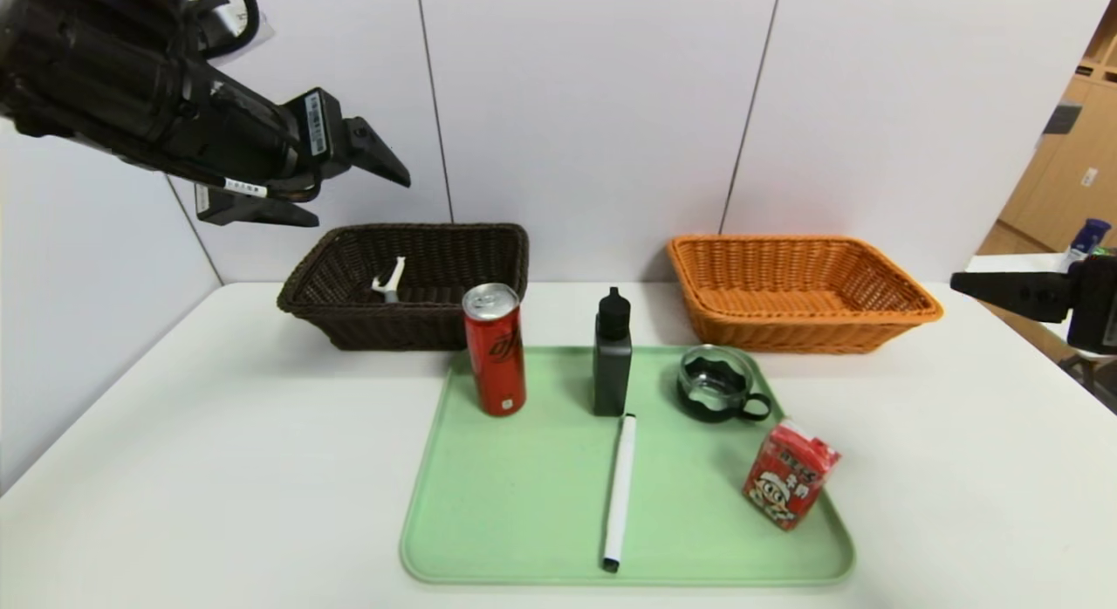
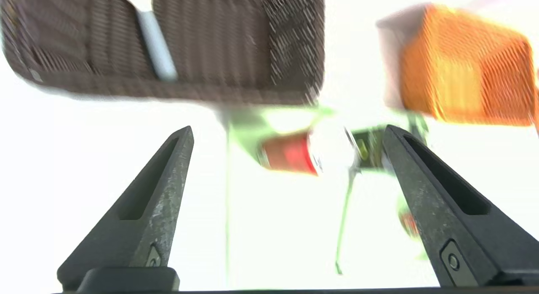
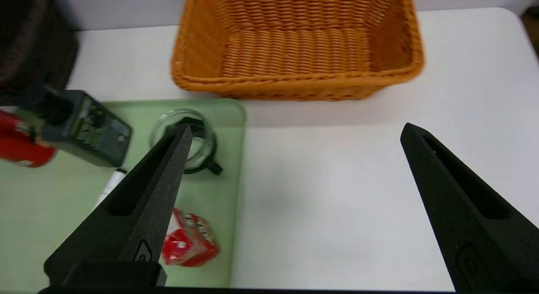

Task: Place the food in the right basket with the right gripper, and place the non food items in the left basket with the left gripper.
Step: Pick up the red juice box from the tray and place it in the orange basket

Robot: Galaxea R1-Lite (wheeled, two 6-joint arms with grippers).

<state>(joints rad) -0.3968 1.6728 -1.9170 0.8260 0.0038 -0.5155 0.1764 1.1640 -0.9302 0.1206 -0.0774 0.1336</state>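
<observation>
Two woven baskets stand at the back of the white tabletop (image 1: 218,434): the dark brown basket (image 1: 410,282) on the left, the orange basket (image 1: 798,290) on the right, well apart. Between them and nearer the front lies a pale green tray (image 1: 515,504).

Inside the brown basket lies a white peeler (image 1: 389,282) with a grey handle. The orange basket holds nothing visible.

On the tray, from left to right: a tall red can (image 1: 494,349) with a silver top, upright, bearing dark script I cannot read; a black bottle (image 1: 613,354) with a nozzle cap, upright, its label print showing in the right wrist view but illegible; a small glass cup (image 1: 720,384) in a black holder with a handle. A white marker (image 1: 620,491) with a black tip lies flat in front of the bottle. A small red carton (image 1: 790,474) with a cartoon face and white characters, not legible, sits tilted at the tray's right edge.

Left gripper (image 1: 345,186) hangs high above the brown basket, jaws apart and holding nothing; a white barcode label shows on its body. Right gripper (image 3: 294,132) is out at the far right over bare tabletop, jaws wide apart, holding nothing.
</observation>
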